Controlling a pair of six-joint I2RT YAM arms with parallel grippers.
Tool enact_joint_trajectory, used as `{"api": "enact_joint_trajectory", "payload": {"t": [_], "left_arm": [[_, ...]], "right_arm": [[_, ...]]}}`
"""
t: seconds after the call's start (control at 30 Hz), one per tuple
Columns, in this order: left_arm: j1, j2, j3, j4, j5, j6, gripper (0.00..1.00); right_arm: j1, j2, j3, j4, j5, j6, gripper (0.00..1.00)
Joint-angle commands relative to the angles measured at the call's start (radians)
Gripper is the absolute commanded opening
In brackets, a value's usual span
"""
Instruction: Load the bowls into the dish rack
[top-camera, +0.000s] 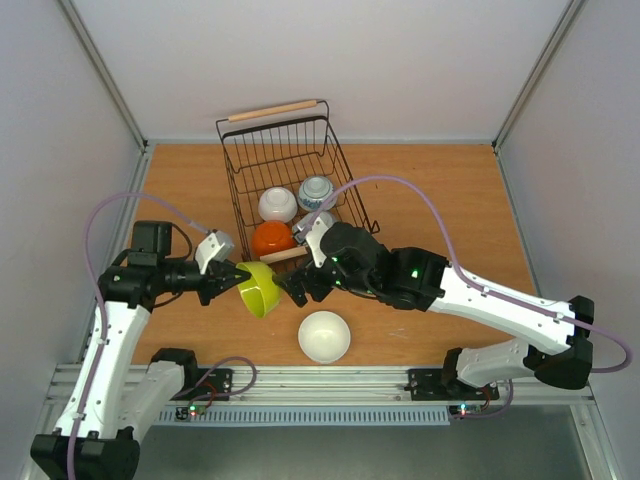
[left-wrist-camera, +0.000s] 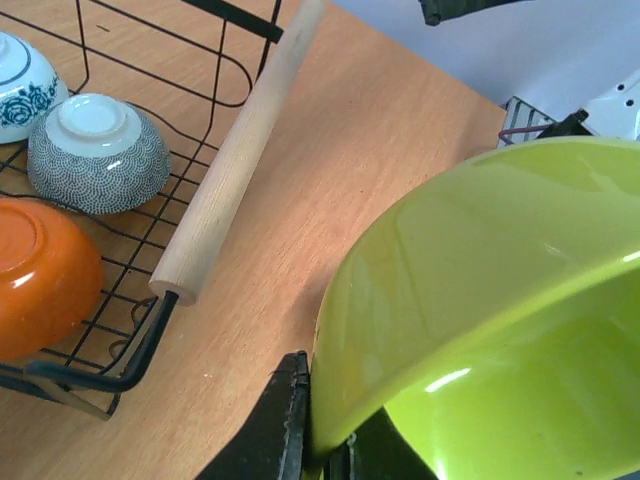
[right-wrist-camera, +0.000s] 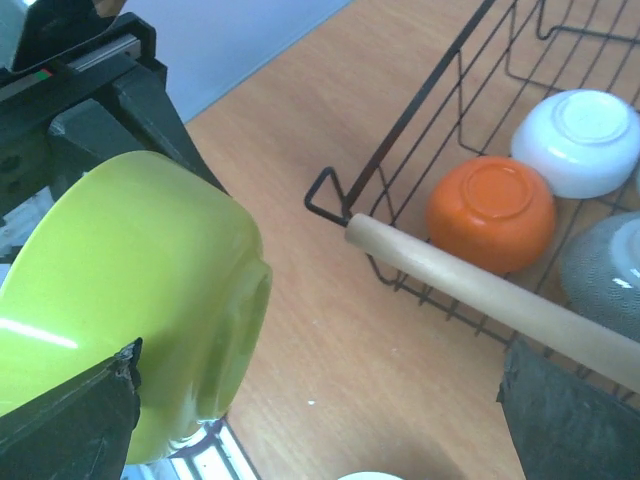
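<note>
Over on the left, the left gripper (top-camera: 238, 280) has its jaws pinched down on the rim of the yellow-green bowl (top-camera: 260, 290), and the left wrist view shows the dark fingers (left-wrist-camera: 285, 425) nipping that edge. The bowl is glossy, plain lime all over and tipped on its side, with its hollow showing to the overhead camera. It sits between the 2 grippers, just in front of the near left corner of the dish rack (top-camera: 275, 140). The rack is a black wire basket with a pale wooden handle (left-wrist-camera: 235, 160) on its near end. Inside, the orange bowl (top-camera: 272, 240) lies bottom up by that handle, and a plain white bowl (top-camera: 277, 204) lies bottom up behind it. Right beside the lime bowl comes the right gripper (top-camera: 293, 287), jaws spread wide and holding nothing, with 1 finger (right-wrist-camera: 70, 420) close against the bowl's outer wall. Further right in the rack are the blue-and-white bowl (top-camera: 316, 190) and the grey speckled bowl (left-wrist-camera: 97, 150), foot up and half hidden under the right arm from above. The other white bowl (top-camera: 324, 336) stands mouth up on the wooden table (top-camera: 440, 200), near the front edge.
</note>
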Motion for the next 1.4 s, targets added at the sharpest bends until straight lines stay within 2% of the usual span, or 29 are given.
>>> {"api": "enact_joint_trajectory", "payload": {"t": [0.0,0.27,0.4,0.67,1.03,1.1,1.17,1.3,1.33,1.37], "left_arm": [[-0.001,-0.014,0.039,-0.037,0.096,0.062,0.0],[-0.001,-0.018,0.025,0.0,0.058,0.039,0.01],[-0.001,-0.019,0.025,0.003,0.058,0.034,0.01],[-0.001,-0.034,0.024,0.006,0.061,0.028,0.0],[-0.001,-0.046,0.023,0.004,0.076,0.031,0.01],[-0.001,-0.048,0.024,0.005,0.077,0.031,0.0],[-0.001,-0.051,0.024,0.004,0.078,0.031,0.0],[-0.001,-0.056,0.024,0.004,0.08,0.031,0.01],[-0.001,-0.056,0.025,0.004,0.079,0.031,0.01],[-0.001,-0.057,0.024,0.003,0.078,0.031,0.0]], "right_arm": [[-0.017,-0.004,-0.039,0.093,-0.166,0.056,0.99],[-0.027,-0.072,-0.141,0.255,-0.328,0.139,0.99],[-0.027,-0.099,-0.165,0.287,-0.361,0.165,0.99],[-0.025,-0.03,-0.161,0.336,-0.432,0.209,0.99],[-0.025,0.029,-0.142,0.331,-0.449,0.217,0.97],[-0.024,0.036,-0.138,0.341,-0.474,0.219,0.87],[-0.023,0.043,-0.138,0.357,-0.504,0.222,0.71],[-0.024,0.056,-0.134,0.379,-0.547,0.223,0.25],[-0.025,0.057,-0.131,0.382,-0.555,0.222,0.09],[-0.025,0.057,-0.129,0.381,-0.554,0.222,0.02]]}}
